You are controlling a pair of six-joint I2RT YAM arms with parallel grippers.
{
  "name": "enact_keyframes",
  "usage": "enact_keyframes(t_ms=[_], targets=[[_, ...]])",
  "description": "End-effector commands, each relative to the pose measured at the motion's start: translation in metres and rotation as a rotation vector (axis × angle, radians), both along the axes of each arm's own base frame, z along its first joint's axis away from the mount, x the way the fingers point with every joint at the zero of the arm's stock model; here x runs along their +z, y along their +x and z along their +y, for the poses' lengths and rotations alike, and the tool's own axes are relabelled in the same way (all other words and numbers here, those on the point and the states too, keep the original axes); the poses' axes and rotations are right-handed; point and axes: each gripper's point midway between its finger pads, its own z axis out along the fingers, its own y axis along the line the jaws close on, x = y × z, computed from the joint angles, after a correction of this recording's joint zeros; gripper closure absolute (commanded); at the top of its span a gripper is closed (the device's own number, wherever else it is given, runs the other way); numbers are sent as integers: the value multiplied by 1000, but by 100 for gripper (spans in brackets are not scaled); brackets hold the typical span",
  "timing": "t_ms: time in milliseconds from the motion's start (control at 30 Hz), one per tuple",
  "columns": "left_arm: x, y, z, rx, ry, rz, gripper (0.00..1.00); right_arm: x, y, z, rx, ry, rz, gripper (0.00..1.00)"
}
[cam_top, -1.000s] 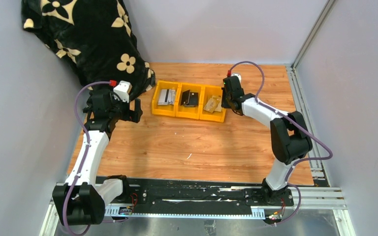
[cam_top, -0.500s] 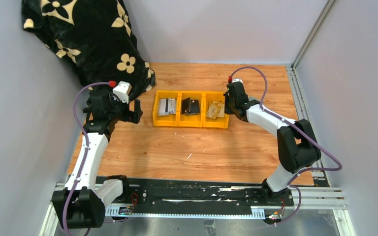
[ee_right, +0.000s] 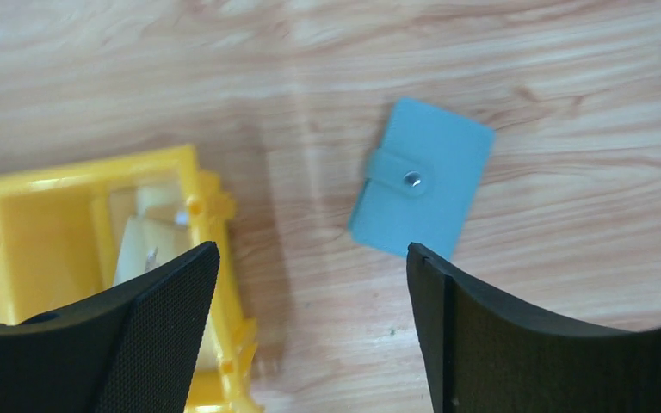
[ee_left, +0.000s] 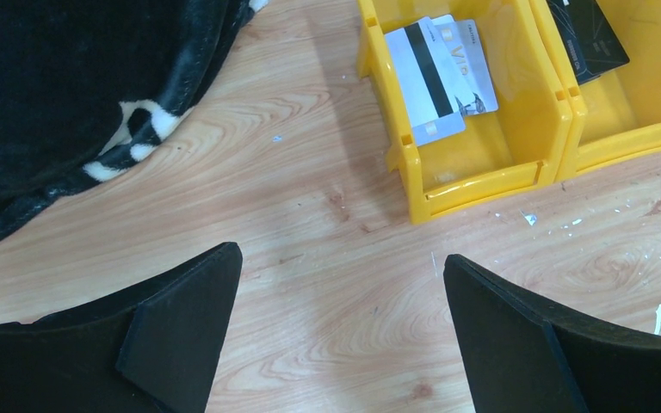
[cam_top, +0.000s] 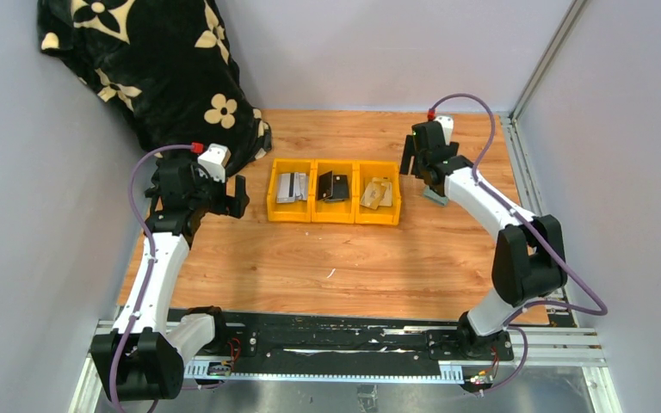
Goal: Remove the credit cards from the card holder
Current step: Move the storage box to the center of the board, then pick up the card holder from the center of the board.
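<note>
Teal-grey and soft-looking, the card holder (ee_right: 422,179) lies flat and snapped shut on the wooden counter (ee_right: 568,69), centre-right of the right wrist view, near the yellow bin (ee_right: 77,168) but apart from it; light and floppy, I'd judge, best pinched across its short width. Its long axis runs steeply from upper right to lower left, tab wrapping over from the left edge. Above it the right gripper (ee_right: 311,258) has its fingers spread and empty, and the left gripper (ee_left: 340,262) gapes wide too, holding nothing.
</note>
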Motion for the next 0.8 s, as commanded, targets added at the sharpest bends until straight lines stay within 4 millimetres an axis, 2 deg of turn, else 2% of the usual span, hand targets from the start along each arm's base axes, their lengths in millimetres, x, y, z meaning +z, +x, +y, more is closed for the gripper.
enact_keyframes(t_ms=[0,133,367,467,567,767], targets=[[19,2,-1,-11,-4,-43,0,-12,4,-49,-235,-63,69,16],[21,1,-3,-18,-13,-41,0,-33,18,-69,-324,-105,127,14],[26,0,-5,-26,-19,-44,0,-77,25,-92,-390,-72,244,13],[28,1,-5,-28,-16,-49,0,-97,27,-93,-374,-17,283,13],[29,1,-6,-29,-22,-47,0,-116,30,-84,-314,54,322,13],[33,-1,-8,-37,-32,-54,0,-134,27,-79,-274,87,379,13]])
